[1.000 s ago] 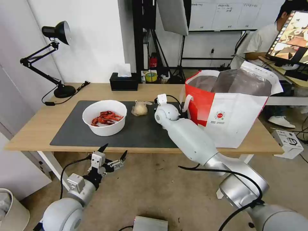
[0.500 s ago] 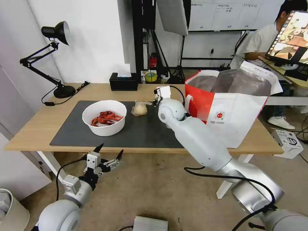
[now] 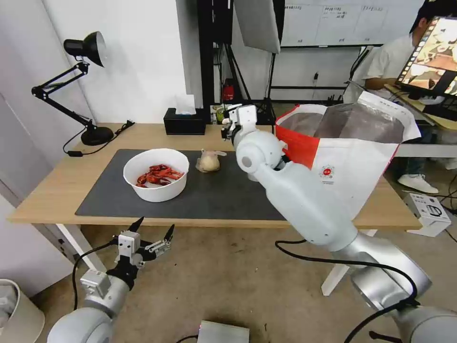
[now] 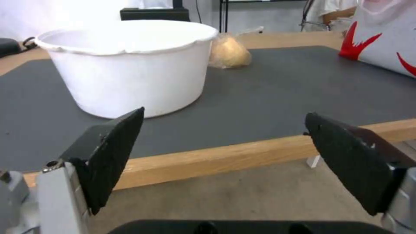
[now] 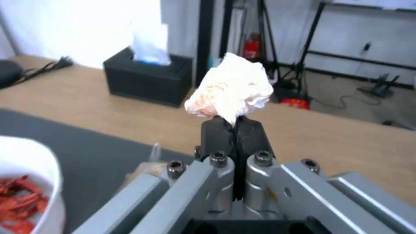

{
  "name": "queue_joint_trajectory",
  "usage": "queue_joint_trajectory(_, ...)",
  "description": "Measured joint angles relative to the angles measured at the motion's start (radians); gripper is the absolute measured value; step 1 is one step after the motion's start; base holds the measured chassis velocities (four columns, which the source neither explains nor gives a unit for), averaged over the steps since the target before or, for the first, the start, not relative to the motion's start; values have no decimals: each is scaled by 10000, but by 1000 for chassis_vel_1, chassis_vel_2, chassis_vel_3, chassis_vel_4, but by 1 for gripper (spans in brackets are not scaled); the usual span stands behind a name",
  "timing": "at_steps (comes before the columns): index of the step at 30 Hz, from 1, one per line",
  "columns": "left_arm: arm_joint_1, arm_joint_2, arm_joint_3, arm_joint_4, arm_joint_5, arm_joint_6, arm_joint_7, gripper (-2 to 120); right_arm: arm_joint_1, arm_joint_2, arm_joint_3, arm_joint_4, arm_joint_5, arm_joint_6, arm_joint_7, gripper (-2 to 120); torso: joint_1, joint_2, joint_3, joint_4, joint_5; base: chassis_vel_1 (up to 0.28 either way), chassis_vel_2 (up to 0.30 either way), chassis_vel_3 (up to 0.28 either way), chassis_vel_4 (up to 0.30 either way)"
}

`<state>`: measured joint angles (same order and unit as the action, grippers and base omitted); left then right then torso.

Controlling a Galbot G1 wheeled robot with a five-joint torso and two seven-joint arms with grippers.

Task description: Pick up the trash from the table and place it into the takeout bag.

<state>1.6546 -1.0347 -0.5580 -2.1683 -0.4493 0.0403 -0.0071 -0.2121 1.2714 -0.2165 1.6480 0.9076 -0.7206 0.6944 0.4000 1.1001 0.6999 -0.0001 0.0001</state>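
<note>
The right hand point(image 5: 234, 130), clamped on the crumpled tissue point(image 5: 229, 89), hangs above the tabletop point(image 3: 57, 186); the takeout bag point(image 3: 352, 162) mouth lies at its 3 o'clock. The left hand point(image 3: 151, 234) hangs wide open and empty below the tabletop edge

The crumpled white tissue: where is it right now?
The crumpled white tissue is pinched in the right hand, raised above the light-wood table between the black tissue box and the white-and-red takeout bag.
</note>
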Motion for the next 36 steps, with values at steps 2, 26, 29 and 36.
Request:
queue_joint_trajectory(2,0,-5,11,0,0,0,0,100,-10,-166,94,192,72,-2,46,0,0,0,0,-1,0,0,0,0,0)
queue_joint_trajectory(26,-143,-157,410,281,202,-25,17,100,-2150,-2242,2203,1515,-3215,3837,-1417,0,0,-1,0,0,0,0,0,0,0)
queue_joint_trajectory(29,-238,-130,503,298,204,-21,16,100,-2575,-2664,2582,1949,-3138,3839,-1311,0,0,-1,0,0,-1,0,0,0,0)
queue_joint_trajectory(36,-355,-13,592,349,205,-14,14,100,-3183,-3060,3148,2312,-2966,3829,-1179,0,0,-2,0,0,0,0,0,0,0)
